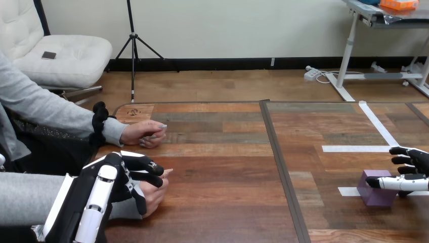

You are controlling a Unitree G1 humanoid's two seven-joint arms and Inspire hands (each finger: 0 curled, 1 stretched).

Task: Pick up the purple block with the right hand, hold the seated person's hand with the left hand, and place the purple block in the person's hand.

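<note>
**Status**
1. L hand (pixel 119 179), lower left of frame: fingers curled over the person's hand (pixel 156 191). We rate the hold step as done, or nearly so.
2. Block (pixel 375 190), lower right: resting on the table (pixel 227 167), not lifted.
3. R hand (pixel 412 169), at right edge: touching the block's right side. We cannot tell whether it grips.

**Remaining, approx.:** pick up the block, carry it across to lower left, then place it in the person's hand.

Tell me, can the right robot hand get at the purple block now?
Likely yes: the right robot hand sits beside the purple block, one finger over its top, nothing between them.
</note>
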